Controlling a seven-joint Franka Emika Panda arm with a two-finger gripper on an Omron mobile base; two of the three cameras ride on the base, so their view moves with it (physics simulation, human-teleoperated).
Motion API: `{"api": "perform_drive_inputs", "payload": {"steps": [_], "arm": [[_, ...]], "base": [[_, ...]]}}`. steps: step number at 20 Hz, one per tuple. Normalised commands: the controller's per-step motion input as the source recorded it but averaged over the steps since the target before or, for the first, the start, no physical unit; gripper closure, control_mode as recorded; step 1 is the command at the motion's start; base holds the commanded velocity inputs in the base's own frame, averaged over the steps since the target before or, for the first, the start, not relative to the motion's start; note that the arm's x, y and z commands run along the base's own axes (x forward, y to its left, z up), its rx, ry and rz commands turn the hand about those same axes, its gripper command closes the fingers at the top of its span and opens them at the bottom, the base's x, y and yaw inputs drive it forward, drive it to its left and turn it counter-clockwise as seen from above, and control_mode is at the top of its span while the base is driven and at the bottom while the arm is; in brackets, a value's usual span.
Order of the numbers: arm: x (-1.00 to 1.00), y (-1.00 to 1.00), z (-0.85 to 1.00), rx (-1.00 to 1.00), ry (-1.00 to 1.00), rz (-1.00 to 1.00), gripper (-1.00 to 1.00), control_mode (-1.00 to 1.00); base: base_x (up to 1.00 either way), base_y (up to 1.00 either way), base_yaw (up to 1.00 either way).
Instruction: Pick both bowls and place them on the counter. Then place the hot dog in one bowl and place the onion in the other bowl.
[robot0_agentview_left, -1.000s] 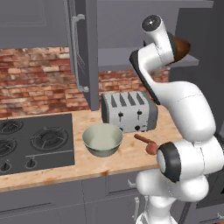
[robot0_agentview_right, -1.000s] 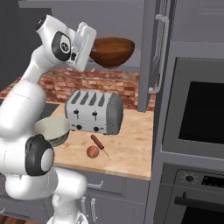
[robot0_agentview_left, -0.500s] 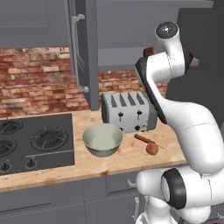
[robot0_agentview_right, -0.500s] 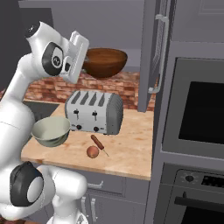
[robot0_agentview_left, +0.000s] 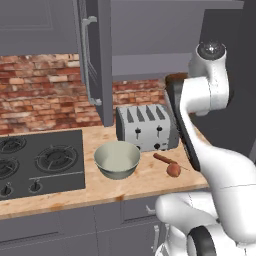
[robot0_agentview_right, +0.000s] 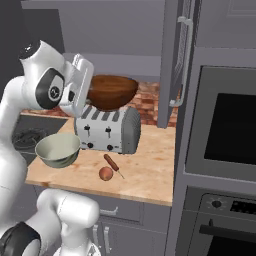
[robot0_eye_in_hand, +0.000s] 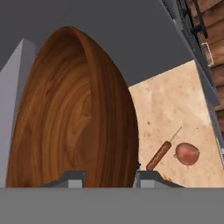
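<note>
My gripper (robot0_agentview_right: 90, 96) is shut on the rim of the dark reddish-brown bowl (robot0_agentview_right: 113, 92), which hangs just above the toaster. In the hand view this bowl (robot0_eye_in_hand: 70, 113) stands on edge between my gripper's fingertips (robot0_eye_in_hand: 109, 176). From the left base view just a sliver of the bowl (robot0_agentview_left: 174, 76) peeks past the arm. The pale grey-green bowl (robot0_agentview_left: 117, 159) (robot0_agentview_right: 57, 149) sits upright on the counter (robot0_agentview_left: 145, 184) (robot0_agentview_right: 147, 172). The hot dog (robot0_agentview_left: 164, 159) (robot0_agentview_right: 111, 162) (robot0_eye_in_hand: 158, 155) and the onion (robot0_agentview_left: 173, 170) (robot0_agentview_right: 105, 173) (robot0_eye_in_hand: 187, 153) lie side by side, right of that bowl.
A silver toaster (robot0_agentview_left: 146, 127) (robot0_agentview_right: 107, 130) stands at the back of the counter. The black stove (robot0_agentview_left: 40, 160) lies to the left. An upper cabinet door (robot0_agentview_left: 97, 60) (robot0_agentview_right: 175, 60) hangs open above. A wall oven (robot0_agentview_right: 220, 150) bounds the right side.
The arm has come down with the dark bowl, from cabinet height to just over the toaster. The things on the counter have not moved.
</note>
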Motion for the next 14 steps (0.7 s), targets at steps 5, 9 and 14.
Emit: {"api": "perform_drive_inputs", "payload": {"steps": [5,9,14], "arm": [[-0.46,-0.01,-0.57,0.01,0.15,0.02,1.00,-1.00],[-0.08,-0.13,-0.87,0.07,0.24,0.05,1.00,-1.00],[0.16,-0.04,-0.78,0.06,0.16,0.10,1.00,-1.00]], "base": [[0.00,0.00,0.00],[0.00,0.00,0.00],[0.00,0.00,0.00]]}}
